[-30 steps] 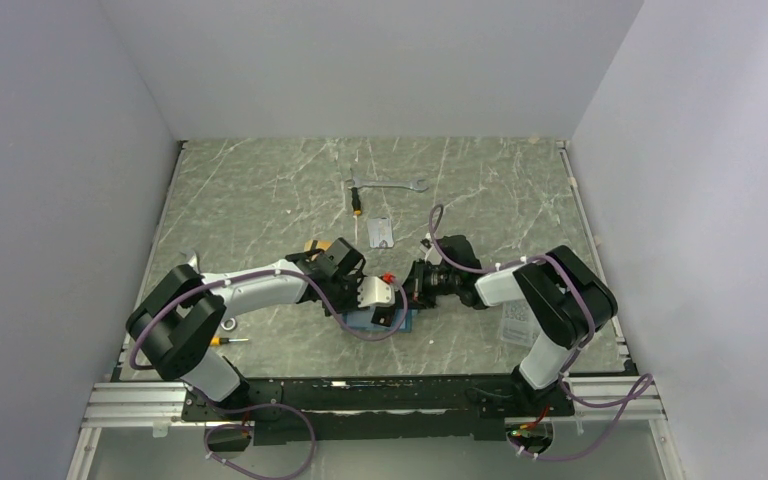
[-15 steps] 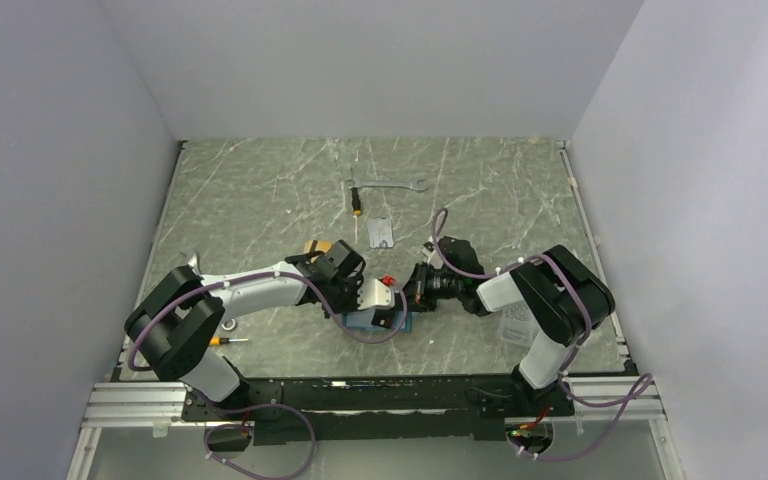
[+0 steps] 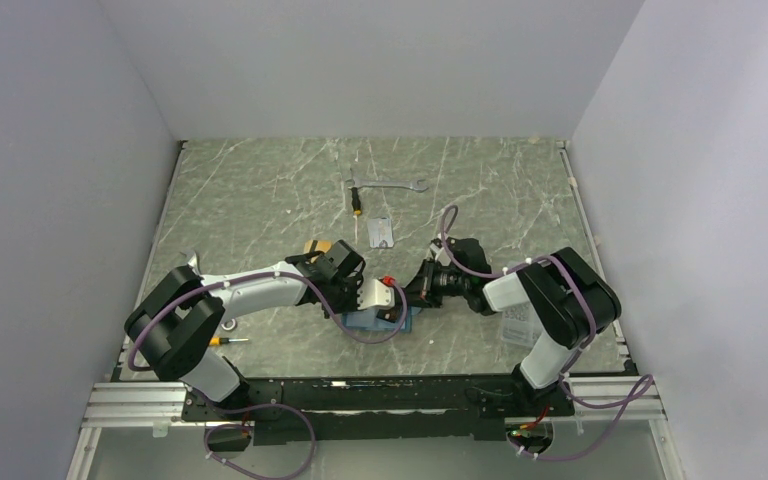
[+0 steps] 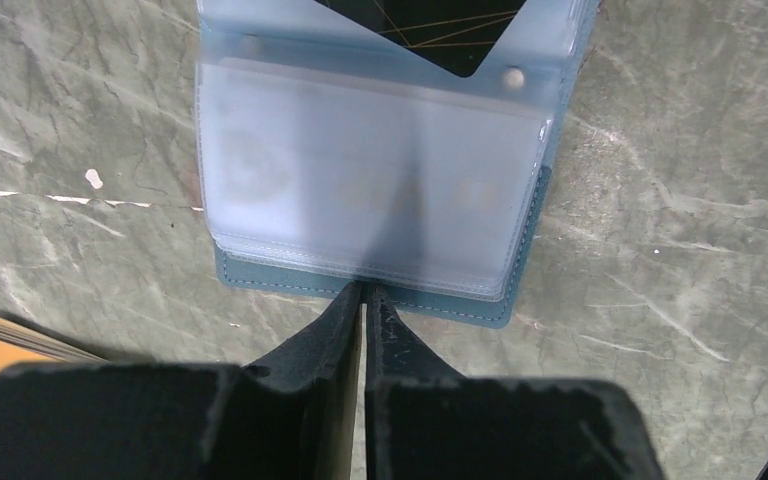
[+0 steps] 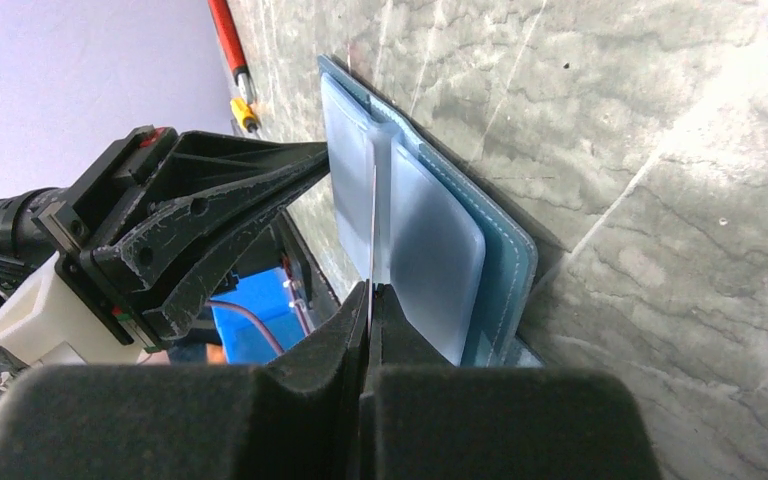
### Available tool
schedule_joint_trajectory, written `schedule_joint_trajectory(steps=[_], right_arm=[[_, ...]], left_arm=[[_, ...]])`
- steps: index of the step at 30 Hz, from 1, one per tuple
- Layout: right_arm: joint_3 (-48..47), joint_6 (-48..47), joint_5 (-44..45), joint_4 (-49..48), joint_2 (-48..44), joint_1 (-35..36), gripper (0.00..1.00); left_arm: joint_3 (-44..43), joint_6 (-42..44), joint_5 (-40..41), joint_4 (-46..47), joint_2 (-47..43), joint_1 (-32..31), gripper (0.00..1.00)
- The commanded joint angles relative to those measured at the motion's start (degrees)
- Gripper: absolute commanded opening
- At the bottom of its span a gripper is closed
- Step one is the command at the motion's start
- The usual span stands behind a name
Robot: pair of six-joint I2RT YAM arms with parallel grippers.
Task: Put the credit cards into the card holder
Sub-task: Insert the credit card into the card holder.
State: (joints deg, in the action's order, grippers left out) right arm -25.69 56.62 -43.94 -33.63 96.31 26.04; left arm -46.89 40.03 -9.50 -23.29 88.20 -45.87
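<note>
Right claw [image 5: 370,292] is pinching the dark credit card [image 4: 410,25] edge-on, so you are best sliding it straight between the clear pockets [image 4: 360,180] of the open card holder [image 4: 440,305] on the tabletop [image 4: 660,200], while your almost-closed left claw [image 4: 364,292] is touching its near edge to brace it.

Left gripper [image 4: 364,300]: jaws almost together, tips at the nearest edge of the open card holder's [image 4: 375,160] pale pocket leaves. A dark card [image 4: 430,25] shows at the holder's far end. Orange cards [image 4: 0,345] lie just left of the fingers.
</note>
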Motion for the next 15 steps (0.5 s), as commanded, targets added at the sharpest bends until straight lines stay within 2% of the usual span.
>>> schedule_joint_trajectory(steps=[1,9,15], right_arm=[[0.5,0.4,0.3,-4.9,-0.1,0.2,0.00],[-0.1,3.7,-0.1,-9.8,3.5,2.6,0.00],[-0.1,3.0,0.2,-8.9,3.8,2.9,0.00]], left_arm=[[1.5,1.0,3.7,-2.5,1.4,0.5,0.10],[2.1,0.7,3.5,-2.2,1.1,0.5,0.07],[2.6,0.6,3.5,-2.6,0.8,0.5,0.05]])
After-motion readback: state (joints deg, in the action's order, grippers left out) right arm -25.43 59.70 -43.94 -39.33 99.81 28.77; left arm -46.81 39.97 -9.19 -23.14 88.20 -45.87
